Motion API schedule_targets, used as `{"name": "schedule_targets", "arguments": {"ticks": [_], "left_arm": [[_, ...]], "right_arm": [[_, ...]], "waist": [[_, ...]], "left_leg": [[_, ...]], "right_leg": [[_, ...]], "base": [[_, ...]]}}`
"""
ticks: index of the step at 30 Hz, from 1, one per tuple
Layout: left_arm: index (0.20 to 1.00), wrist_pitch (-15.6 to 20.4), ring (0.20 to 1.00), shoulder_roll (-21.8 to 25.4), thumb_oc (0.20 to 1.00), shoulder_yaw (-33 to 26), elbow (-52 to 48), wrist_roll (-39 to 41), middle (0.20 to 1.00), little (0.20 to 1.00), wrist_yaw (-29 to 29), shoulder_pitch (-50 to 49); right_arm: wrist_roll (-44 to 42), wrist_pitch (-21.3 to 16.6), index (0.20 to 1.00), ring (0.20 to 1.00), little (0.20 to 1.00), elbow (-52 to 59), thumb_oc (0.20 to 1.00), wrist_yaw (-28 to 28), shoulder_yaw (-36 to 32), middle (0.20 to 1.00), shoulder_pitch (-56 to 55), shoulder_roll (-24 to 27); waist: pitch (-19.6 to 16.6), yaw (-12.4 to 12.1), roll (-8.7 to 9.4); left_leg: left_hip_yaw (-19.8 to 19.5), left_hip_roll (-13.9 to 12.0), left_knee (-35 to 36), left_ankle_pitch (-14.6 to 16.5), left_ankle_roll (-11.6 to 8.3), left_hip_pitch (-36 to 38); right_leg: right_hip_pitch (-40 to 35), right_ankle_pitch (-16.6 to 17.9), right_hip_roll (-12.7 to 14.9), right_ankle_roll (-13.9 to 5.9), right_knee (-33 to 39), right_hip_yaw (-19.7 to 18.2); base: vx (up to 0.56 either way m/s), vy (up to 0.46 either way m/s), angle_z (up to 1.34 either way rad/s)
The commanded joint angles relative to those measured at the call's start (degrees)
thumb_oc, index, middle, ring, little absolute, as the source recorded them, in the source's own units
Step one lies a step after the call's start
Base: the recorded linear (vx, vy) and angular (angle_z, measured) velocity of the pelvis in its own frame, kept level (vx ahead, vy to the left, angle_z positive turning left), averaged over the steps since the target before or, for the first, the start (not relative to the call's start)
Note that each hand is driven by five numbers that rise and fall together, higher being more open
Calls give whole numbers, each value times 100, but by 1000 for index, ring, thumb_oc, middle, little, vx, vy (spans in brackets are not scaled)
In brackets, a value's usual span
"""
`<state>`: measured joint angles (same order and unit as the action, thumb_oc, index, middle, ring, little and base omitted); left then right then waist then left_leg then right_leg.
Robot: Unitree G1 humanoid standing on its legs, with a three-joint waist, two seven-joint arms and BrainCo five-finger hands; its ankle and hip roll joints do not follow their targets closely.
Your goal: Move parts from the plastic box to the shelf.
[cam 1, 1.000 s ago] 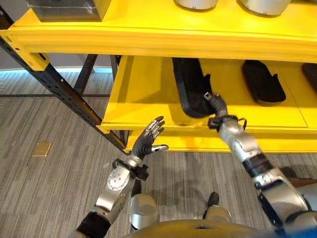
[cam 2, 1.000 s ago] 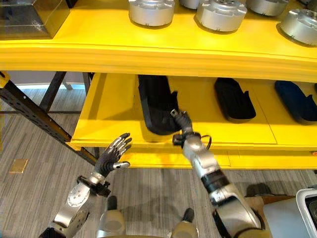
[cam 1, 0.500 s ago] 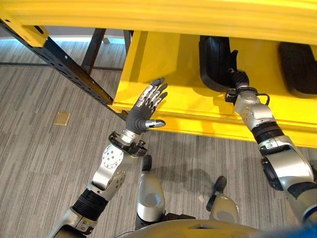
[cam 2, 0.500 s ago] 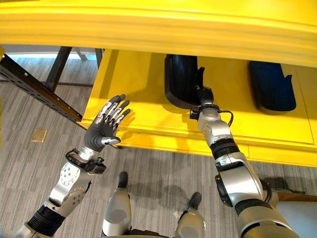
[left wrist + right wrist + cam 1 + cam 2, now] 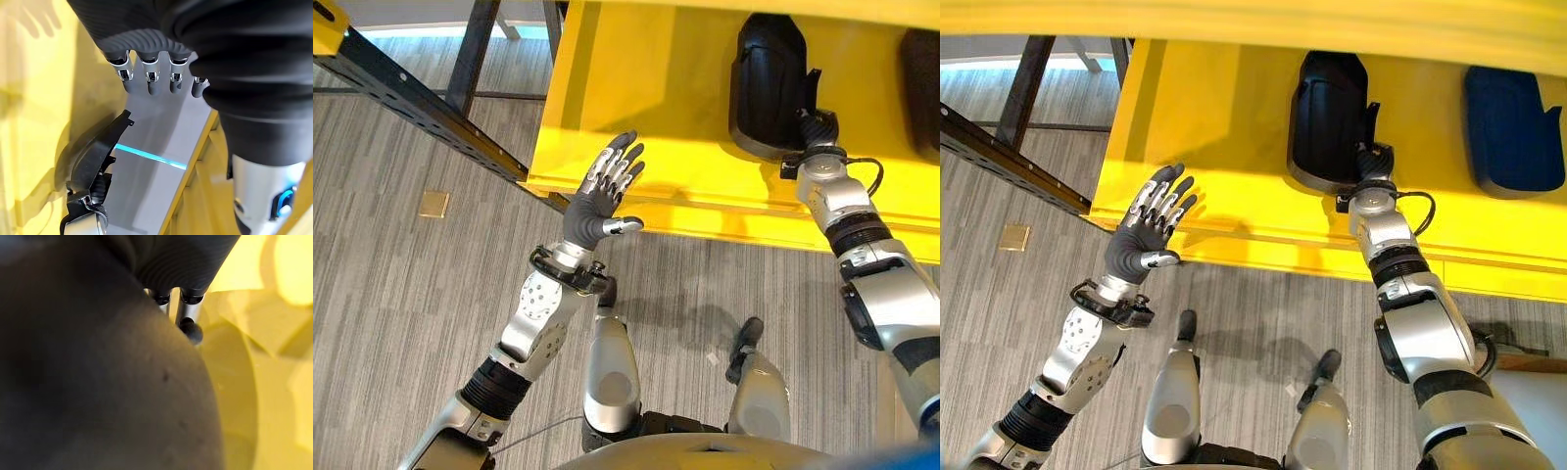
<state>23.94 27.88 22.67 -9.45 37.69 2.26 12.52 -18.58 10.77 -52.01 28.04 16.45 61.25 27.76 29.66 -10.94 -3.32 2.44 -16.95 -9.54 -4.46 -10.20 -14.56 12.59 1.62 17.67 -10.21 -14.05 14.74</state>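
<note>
1. Evidently the placing step was underway: the black part [image 5: 1328, 122] was held tilted just above the yellow shelf [image 5: 1205, 147], upper centre of frame.
2. The right robot hand [image 5: 1372, 164] touched its near end; its grip was closed on the part.
3. The left robot hand [image 5: 600, 193] hovered spread, empty.
4. Next, the right would need to set the part down, let go and withdraw.

Bright, even light on the yellow shelf [image 5: 656, 176] — soft shadows, close-up blur.

Grey wood-grain floor [image 5: 401, 294] runs under everything, its planks streaked lengthwise. A small tan square plate [image 5: 433, 204] sits flush in it. A black perforated steel beam [image 5: 421, 117] crosses diagonally above the floor, and a thin strip of pale blue light [image 5: 440, 31] glows along the far edge.
</note>
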Motion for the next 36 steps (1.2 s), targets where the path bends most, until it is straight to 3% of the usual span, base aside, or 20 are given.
{"name": "schedule_targets", "arguments": {"ticks": [1,8,18,36], "left_arm": [[1000,216,1000,149,1000,72,-555,34,1000,1000,-65,141],[1000,202,1000,118,1000,261,-534,75,1000,1000,-179,336],[1000,38,1000,47,1000,473,-567,24,1000,1000,-254,470],[1000,-14,1000,13,1000,608,-617,160,1000,1000,-253,479]], "right_arm": [[401,-318,200,200,200,155,200,282,142,200,634,210],[948,-182,200,200,200,75,200,571,554,200,991,357],[959,-141,200,200,200,-193,200,937,875,200,1473,374],[1224,4,200,200,200,-428,200,1244,990,200,1735,498]], "waist": [[-46,-149,153],[13,-155,171],[13,-164,84],[13,-126,-80]], "left_leg": [[698,28,-177,-17,295,140],[632,57,-249,-34,315,-159],[630,80,-255,-33,322,-393],[661,108,-318,-6,333,-521]], "right_leg": [[-3,-314,-79,240,-583,243],[361,-341,-127,256,-766,218],[738,-413,-77,259,-991,220],[1052,-529,33,278,-1345,179]], "base": [[-25,-47,-2],[-3,-21,-1],[0,0,0],[21,1,1]]}}
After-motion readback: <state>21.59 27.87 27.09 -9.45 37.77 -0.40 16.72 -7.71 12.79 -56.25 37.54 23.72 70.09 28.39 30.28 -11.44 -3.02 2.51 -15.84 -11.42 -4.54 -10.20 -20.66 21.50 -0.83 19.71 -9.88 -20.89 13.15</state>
